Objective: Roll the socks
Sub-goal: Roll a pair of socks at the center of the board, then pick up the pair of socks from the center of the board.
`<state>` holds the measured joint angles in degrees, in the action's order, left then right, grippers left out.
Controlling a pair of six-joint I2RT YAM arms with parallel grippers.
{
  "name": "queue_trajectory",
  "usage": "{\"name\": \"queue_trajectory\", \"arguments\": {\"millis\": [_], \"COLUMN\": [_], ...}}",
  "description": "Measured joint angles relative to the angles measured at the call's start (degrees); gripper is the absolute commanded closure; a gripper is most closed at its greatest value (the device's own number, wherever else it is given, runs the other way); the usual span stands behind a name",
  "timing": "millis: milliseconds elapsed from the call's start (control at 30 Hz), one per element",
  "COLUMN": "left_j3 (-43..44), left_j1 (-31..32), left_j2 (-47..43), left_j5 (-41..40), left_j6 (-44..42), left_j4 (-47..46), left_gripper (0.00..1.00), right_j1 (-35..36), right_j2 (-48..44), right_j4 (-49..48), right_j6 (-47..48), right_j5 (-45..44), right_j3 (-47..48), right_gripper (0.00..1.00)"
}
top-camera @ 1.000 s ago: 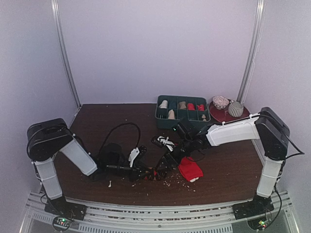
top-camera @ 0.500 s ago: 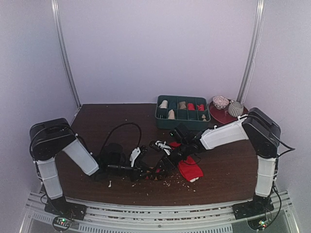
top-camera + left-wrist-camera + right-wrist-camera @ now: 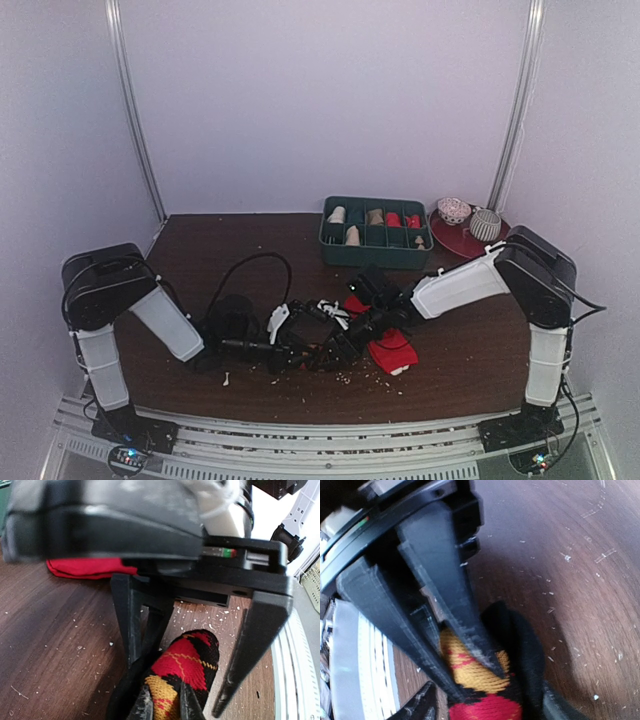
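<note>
Near the table's front edge, between your 2 arms, your left gripper (image 3: 165, 706) pinches the argyle sock (image 3: 187, 662), its 2 thin fingertips pressed into the yellow-and-red knit. Your right gripper (image 3: 490, 707) is spread, with 1 finger on each side of the sock, straddling it where the left fingers hold it.

The left wrist view shows you this straddle head-on. It also shows the red sock (image 3: 85, 567) lying flat on the dark wood table (image 3: 50, 645) behind the right gripper. The right wrist view leaves the red sock out, but shows black fabric bunched around the patterned part.

From the top view you cannot make out either set of jaws. Only that view gives you the green divided tray (image 3: 375, 255) at the back holding small rolled bundles (image 3: 352, 236), and the red plate (image 3: 450, 240) with 2 bowls (image 3: 485, 224) beside it.
</note>
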<state>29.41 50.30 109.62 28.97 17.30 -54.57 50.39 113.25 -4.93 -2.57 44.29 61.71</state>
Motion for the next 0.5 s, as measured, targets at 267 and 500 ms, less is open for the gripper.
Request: {"name": "queue_trajectory", "arguments": {"millis": [267,500], "left_j3": [0.15,1.53], "left_j1": [-0.13,-0.37], "left_j2": [0.15,-1.01], "left_j5": [0.04,-0.61], "left_j6": [0.00,-0.24], "left_j4": [-0.13,2.75], "left_gripper": [1.00,0.83], "right_j1": [-0.39,-0.59], "right_j2": [1.20,1.20], "right_j4": [-1.07,0.33], "right_j6": [-2.12,-2.60], "right_j5": [0.76,0.09], "right_j3": [0.26,0.72], "right_gripper": [0.81,1.00]}}
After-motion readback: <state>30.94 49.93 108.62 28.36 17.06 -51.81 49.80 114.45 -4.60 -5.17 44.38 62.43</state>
